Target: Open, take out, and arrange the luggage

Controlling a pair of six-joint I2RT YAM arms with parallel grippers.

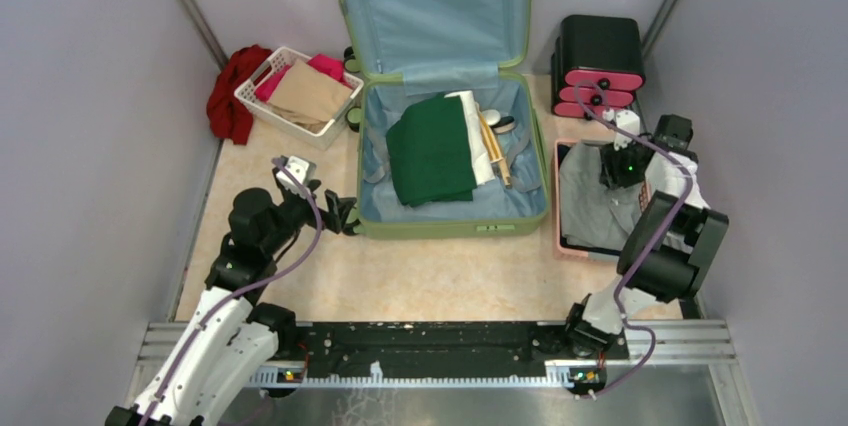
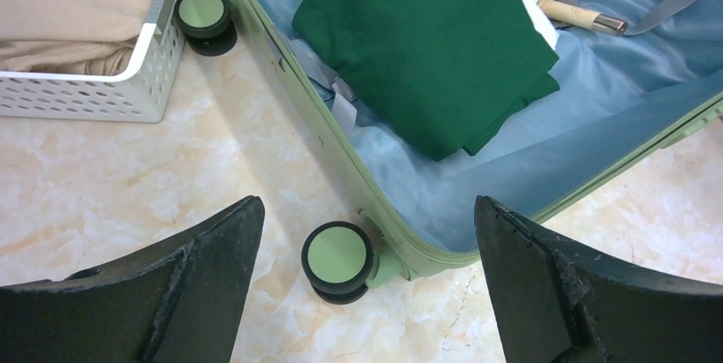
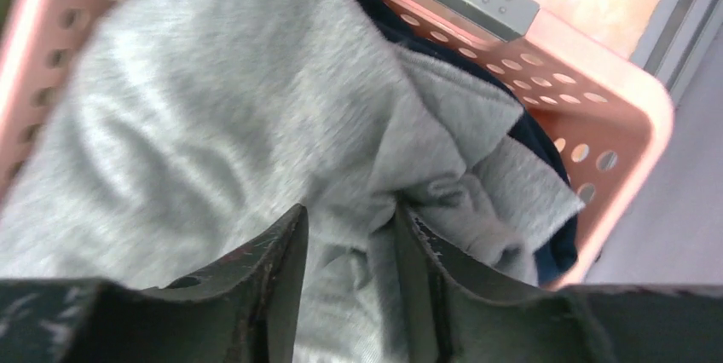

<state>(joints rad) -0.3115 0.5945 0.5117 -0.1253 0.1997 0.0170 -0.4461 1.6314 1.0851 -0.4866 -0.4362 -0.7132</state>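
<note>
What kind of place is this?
Probably a robot test booth: plain grey walls box in a marble-look tabletop, two arms are bolted to a metal rail, and an open suitcase sits between clothes baskets.

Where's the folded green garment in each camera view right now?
Top external: green garment center, inside the open luggage.
Left wrist: upper middle, on the blue lining.
Right wrist: not in view.
Shared landmark: white basket, left of the luggage in top and left-wrist views.
</note>
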